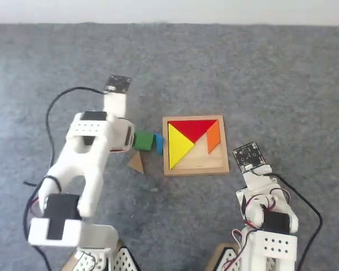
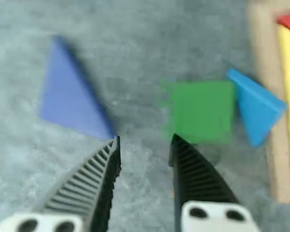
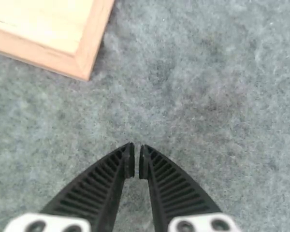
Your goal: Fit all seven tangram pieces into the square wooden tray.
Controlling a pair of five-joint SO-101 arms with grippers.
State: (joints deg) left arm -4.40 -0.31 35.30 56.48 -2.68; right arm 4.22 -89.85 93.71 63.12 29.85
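Left tool [image 2: 144,139] spread apart over bench [image 2: 135,53]. Green square [image 2: 200,111] just ahead of one tip; blue triangle [image 2: 70,94] just ahead of the other. Right tool [image 3: 136,151] pressed together; tray [image 3: 53,34] corner ahead, apart.

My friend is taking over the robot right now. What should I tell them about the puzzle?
Left pincer: open, empty, between the dark blue triangle and the green square.
Right pincer: shut, empty, by a corner of the tray.
In the tray: red triangle, yellow triangle, orange piece.
Still to fit: those two, the light blue triangle beside the tray, the tan triangle.
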